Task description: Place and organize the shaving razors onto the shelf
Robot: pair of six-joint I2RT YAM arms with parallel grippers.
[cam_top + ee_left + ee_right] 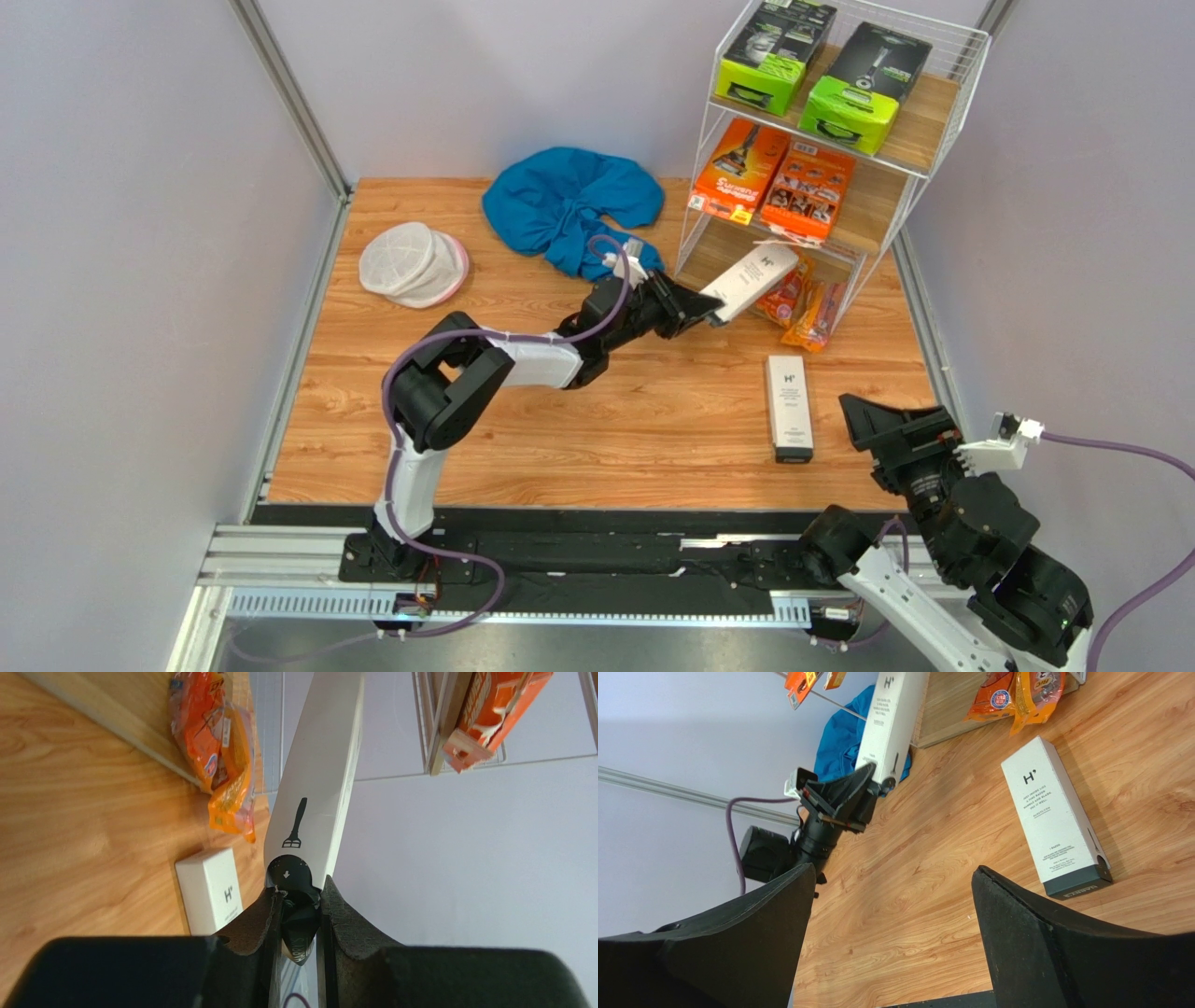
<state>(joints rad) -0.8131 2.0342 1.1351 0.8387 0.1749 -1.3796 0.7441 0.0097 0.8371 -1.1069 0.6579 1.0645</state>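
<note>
Nearest to me, at the near right, my right gripper has its fingers spread wide with nothing between them. It hangs over the table just right of the loose white box, which lies flat on the wood, right of centre and well short of the rack. That pack is not yet shelved, and I judge it the last one waiting on the table. Farther in, near the middle, my left gripper is pinched narrow on the near end of the held white box. Its far end points right and away, reaching in at the open front of the bottom tier of the shelf. I cannot tell whether it touches the board yet, so I count that placement as under way, not finished. On that bottom tier the orange-trimmed bags lie at the right, spilling a little past the front edge. The middle tier carries the two orange cartons side by side, and the top tier the two lime-green boxes, also paired. So by my reckoning most of the sorting is done: one pack going in, one left to fetch. At the far left, the blue cloth and the white mesh pouch are not my concern.
</note>
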